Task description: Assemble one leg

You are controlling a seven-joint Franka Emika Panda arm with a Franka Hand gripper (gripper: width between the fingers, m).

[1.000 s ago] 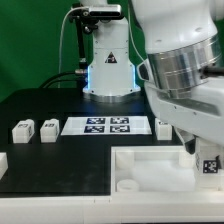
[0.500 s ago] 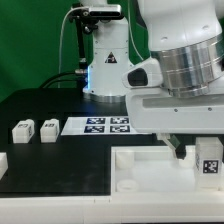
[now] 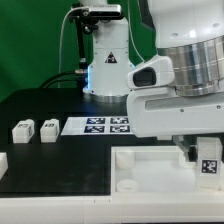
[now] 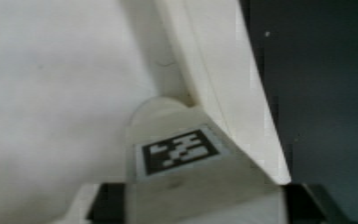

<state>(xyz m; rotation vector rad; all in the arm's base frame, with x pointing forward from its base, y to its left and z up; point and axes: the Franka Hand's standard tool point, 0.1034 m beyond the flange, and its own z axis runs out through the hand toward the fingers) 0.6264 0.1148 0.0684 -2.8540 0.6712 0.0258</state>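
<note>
My gripper [image 3: 203, 156] is closing on a leg [image 3: 209, 164], a stubby white block with a black-and-white tag. The leg is at the large white tray-like piece [image 3: 150, 165], by its right end in the exterior view. In the wrist view the leg [image 4: 179, 150] sits between my dark fingers [image 4: 108, 205], against the piece's raised wall [image 4: 220, 70]; my gripper [image 4: 197, 206] is at the frame edge. Two more legs [image 3: 22, 130] [image 3: 47, 129] stand on the black table at the exterior view's left.
The marker board [image 3: 100, 126] lies flat behind the tray-like piece, partly hidden by my hand. A white part [image 3: 2, 161] shows at the exterior view's left edge. The robot base [image 3: 108, 72] stands at the back.
My hand has swung toward the exterior view's left and now covers the marker board's right end. The leg between my fingers has stayed in almost the same spot.
</note>
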